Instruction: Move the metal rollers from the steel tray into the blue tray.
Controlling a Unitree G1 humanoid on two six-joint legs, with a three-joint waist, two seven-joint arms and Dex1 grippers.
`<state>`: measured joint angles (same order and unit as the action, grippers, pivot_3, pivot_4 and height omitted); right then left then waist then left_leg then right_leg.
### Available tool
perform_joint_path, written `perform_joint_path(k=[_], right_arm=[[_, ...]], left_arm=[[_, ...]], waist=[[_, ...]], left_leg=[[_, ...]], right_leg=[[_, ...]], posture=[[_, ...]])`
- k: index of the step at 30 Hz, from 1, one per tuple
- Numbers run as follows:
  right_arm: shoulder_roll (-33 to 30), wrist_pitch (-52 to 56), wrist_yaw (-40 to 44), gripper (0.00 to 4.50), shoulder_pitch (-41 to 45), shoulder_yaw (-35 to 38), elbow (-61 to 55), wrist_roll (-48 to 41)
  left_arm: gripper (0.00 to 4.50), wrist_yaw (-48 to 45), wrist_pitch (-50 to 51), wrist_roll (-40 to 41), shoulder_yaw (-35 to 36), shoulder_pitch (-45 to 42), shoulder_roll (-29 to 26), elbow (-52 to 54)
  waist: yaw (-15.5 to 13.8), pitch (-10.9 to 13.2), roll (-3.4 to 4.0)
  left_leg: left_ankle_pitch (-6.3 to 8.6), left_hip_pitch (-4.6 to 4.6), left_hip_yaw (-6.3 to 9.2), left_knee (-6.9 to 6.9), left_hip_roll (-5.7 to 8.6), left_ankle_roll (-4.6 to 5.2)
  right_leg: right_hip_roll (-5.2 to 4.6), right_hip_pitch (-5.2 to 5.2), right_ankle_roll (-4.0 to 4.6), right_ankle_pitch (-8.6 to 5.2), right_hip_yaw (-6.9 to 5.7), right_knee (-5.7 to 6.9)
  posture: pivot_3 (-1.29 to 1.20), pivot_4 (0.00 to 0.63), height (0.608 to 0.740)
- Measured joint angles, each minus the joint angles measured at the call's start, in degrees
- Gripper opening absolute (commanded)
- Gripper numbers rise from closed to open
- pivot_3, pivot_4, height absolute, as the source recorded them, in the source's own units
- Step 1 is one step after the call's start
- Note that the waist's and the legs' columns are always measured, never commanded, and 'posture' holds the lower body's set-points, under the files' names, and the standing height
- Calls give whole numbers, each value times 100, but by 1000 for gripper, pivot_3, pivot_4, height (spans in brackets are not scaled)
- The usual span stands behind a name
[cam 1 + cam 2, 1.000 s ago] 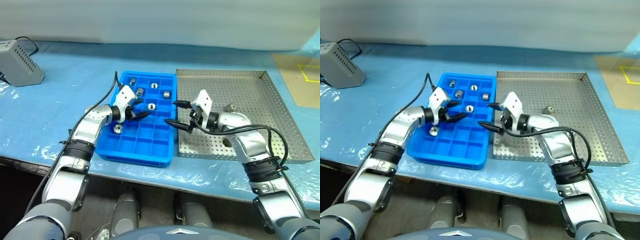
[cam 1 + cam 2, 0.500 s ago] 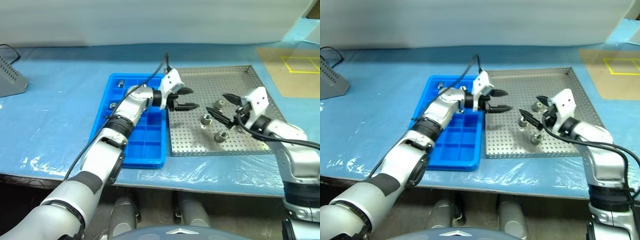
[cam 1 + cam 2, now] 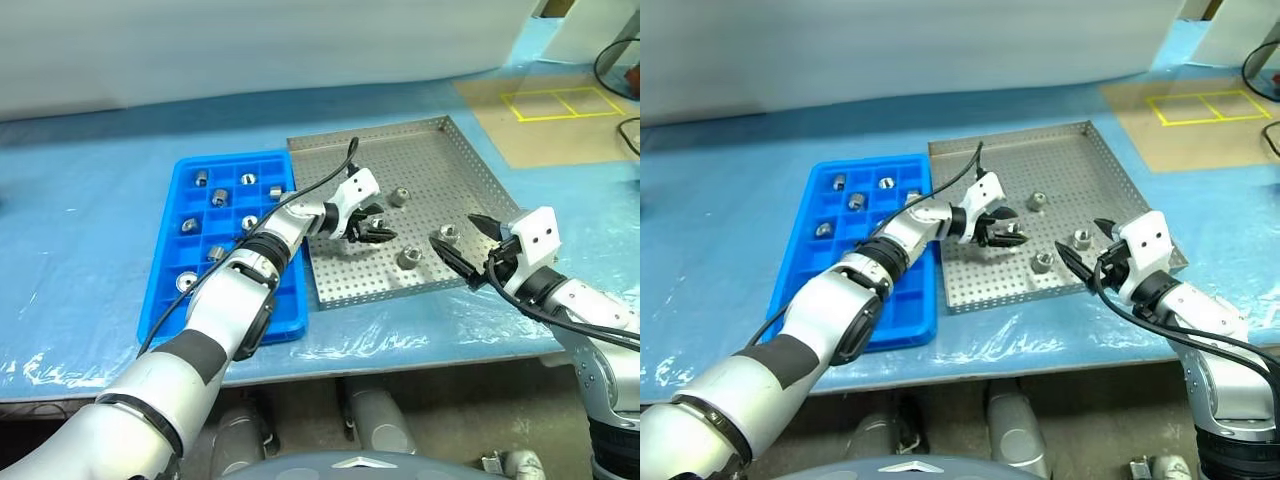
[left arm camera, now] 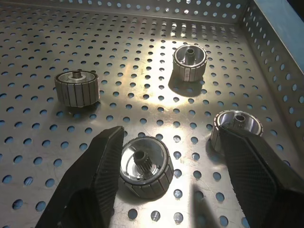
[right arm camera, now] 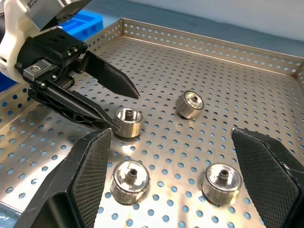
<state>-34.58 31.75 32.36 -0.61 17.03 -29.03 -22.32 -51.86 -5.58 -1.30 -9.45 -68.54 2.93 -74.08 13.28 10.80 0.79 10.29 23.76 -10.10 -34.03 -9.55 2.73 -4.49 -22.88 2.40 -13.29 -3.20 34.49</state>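
Reaching across from the blue tray (image 3: 165,290), the left hand (image 3: 377,226) hangs low over the steel tray (image 3: 430,140), fingers apart around one metal roller (image 4: 144,165), not yet clamped. Three more rollers lie loose nearby. The right hand (image 3: 462,248) waits wide open, empty, at the tray's near corner.

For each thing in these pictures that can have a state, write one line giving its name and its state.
left gripper: open, fingers either side of one roller, not closed on it
right gripper: open, empty
metal rollers: four lying loose in the steel tray
steel tray: not yet emptied
blue tray: partly filled, several rollers in separate compartments
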Motion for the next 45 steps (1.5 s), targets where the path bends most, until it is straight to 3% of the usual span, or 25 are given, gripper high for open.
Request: perform_joint_path(k=[6,11,25,28,30,33,35,45], right_arm=[[-24,0,-7,4125,-12,1,0,2],[-38,-2,1,4125,-15,-26,7,19],[-39,-46,-17,4125,22,-204,124,90],[-39,-59,-19,4125,24,-204,126,97],[-40,-68,-18,4125,31,-204,139,104],[-41,-79,-17,4125,43,-211,152,117],[-41,-82,-16,4125,48,-257,153,128],[-45,-113,6,4125,158,-392,190,139]], left_arm=[[3348,849,10,-257,34,1,54,-183],[3348,938,25,-373,41,3,83,-189],[3348,1300,368,-756,30,178,63,-197],[2759,1381,372,-775,48,178,27,-197],[2100,1405,378,-776,69,178,21,-197],[2100,1482,385,-786,93,178,21,-197],[1821,1450,360,-803,99,179,20,-197],[1727,1225,286,-754,309,236,-84,-195]], waist=[[179,1,-1],[247,-1,3],[418,-2,3],[475,-2,3],[495,-2,3],[502,-2,3],[502,-2,3],[501,-2,4]], left_leg=[[14,25,6,-25,19,22],[25,28,9,-23,24,43],[56,15,13,-31,74,94],[56,13,16,-33,75,94],[56,14,17,-33,76,94],[56,15,17,-33,76,94],[56,17,18,-33,75,94],[57,21,22,-32,73,96]], right_leg=[[-25,1,-16,9,-16,-10],[-40,31,-59,37,-32,-73],[-93,76,-62,37,-44,-109],[-93,83,-73,32,-45,-117],[-93,84,-79,31,-45,-122],[-93,84,-74,37,-45,-124],[-93,83,-71,40,-46,-124],[-93,80,-71,40,-52,-126]], posture=[[-725,150,740],[-716,150,740],[-700,150,740],[-698,150,740],[-696,150,740],[-693,150,740],[-689,150,740],[-664,150,740]])
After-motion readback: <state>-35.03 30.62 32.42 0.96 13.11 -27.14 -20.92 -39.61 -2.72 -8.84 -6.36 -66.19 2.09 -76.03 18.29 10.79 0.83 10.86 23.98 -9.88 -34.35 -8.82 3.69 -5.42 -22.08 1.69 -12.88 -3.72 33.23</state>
